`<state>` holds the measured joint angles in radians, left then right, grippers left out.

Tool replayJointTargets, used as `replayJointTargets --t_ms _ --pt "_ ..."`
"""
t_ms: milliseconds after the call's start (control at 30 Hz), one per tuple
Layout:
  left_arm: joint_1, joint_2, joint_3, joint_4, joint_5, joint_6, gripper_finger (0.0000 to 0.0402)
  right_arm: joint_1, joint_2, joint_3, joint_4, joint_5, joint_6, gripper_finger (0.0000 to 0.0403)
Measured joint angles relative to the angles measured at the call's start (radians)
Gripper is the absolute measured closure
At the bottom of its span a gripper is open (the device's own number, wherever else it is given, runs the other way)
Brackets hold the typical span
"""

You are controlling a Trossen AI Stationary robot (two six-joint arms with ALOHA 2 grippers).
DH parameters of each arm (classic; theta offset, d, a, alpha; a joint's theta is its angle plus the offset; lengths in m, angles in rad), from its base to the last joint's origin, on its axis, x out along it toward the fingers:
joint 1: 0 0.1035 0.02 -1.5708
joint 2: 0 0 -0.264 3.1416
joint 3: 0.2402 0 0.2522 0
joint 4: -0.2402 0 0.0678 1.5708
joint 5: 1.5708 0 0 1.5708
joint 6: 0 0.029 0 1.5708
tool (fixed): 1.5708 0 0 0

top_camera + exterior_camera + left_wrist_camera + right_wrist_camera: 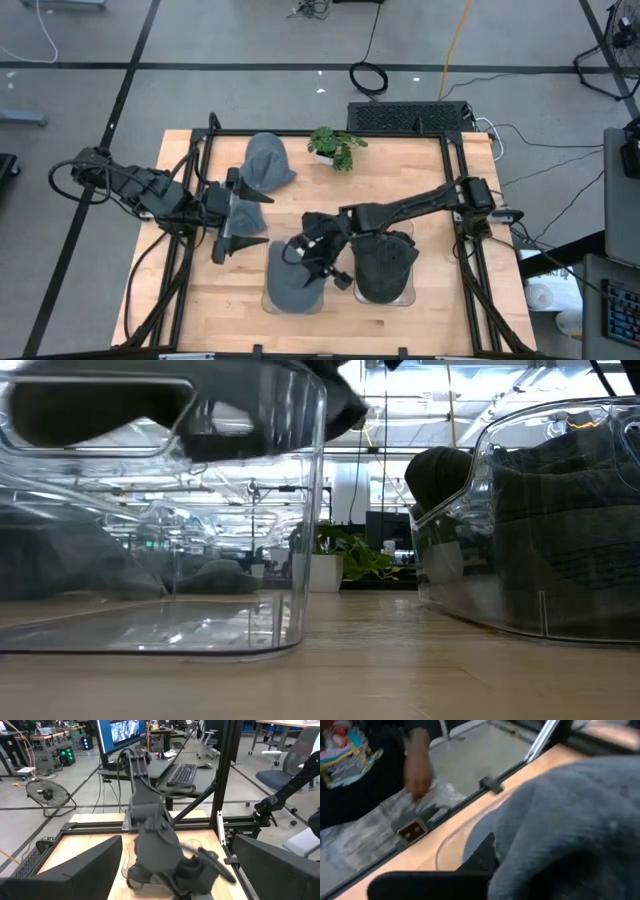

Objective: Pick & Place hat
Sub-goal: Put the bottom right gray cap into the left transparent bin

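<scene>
At centre of the high view, the right gripper [318,262] pinches a soft grey knitted hat [292,275] over the left clear plastic bin [270,300]. At left-centre, the left gripper [236,218] gapes wide beside another grey hat [264,165].

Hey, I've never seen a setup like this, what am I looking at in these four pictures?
Two robot arms work at a wooden table. One picture looks straight down, one sits at table height, and two come from cameras on the arms' wrists. On the table are a small potted plant, a grey hat lying loose, and two clear bins: one empty, one with a darker hat. The right gripper is shut, holding a grey hat over the empty bin. The left gripper waits open nearby, empty.
</scene>
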<state>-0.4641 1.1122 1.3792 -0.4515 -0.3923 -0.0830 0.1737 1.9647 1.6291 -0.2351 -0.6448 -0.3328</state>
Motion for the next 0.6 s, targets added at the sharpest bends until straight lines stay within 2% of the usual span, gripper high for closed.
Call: replayJointTargets --t_ms 300,600 --pt "0.0 0.0 0.0 0.0 0.0 0.0 0.0009 -0.005 0.016 -0.003 0.035 -0.037 -0.012 0.0403" --pt "0.0 0.0 0.0 0.0 0.0 0.0 0.0009 -0.01 0.017 -0.076 0.129 -0.064 -0.023 0.0403"
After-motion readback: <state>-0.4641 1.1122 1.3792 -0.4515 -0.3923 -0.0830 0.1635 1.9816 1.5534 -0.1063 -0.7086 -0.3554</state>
